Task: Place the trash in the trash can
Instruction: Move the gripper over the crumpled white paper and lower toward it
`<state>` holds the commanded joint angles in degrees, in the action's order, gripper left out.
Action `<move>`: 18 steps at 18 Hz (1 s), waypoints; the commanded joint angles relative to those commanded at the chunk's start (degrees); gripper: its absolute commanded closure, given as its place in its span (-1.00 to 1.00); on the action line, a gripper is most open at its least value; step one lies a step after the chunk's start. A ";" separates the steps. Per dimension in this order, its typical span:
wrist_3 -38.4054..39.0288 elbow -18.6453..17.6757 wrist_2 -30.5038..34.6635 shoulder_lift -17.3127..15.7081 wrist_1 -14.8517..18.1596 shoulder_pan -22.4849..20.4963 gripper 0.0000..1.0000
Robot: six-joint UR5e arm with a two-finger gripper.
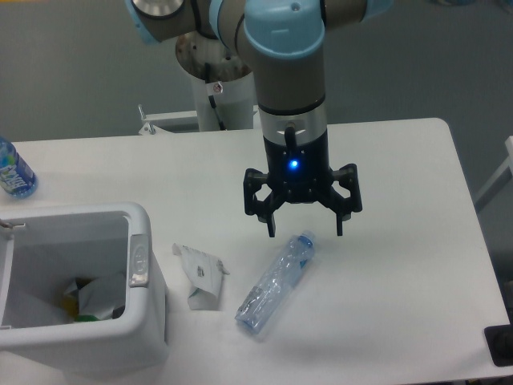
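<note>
The gripper (pixel 305 233) hangs over the white desk (pixel 401 184) with its two fingers spread wide apart and nothing between them; a blue light shows on its body. Directly below it lies the crushed clear plastic bottle (pixel 275 284), flat on the desk and running diagonally, its blue cap end nearest the gripper and its base pointing toward the near left. No contact between fingers and bottle is visible. The crumpled white paper carton (pixel 199 275), with dark print, rests on the desk just left of the bottle, between it and the trash can (pixel 140 329). The trash can stands at the near left corner, white with a grey handle strip on its right rim; crumpled paper and a green scrap lie inside. An upright bottle with blue label (pixel 13 170) stands at the far left edge, well apart from the rest.
</note>
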<state>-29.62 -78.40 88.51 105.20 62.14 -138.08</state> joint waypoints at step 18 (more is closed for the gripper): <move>-2.20 -12.65 -0.17 -2.11 -0.36 -0.27 -1.00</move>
<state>-31.82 -91.05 88.33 103.10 61.79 -138.34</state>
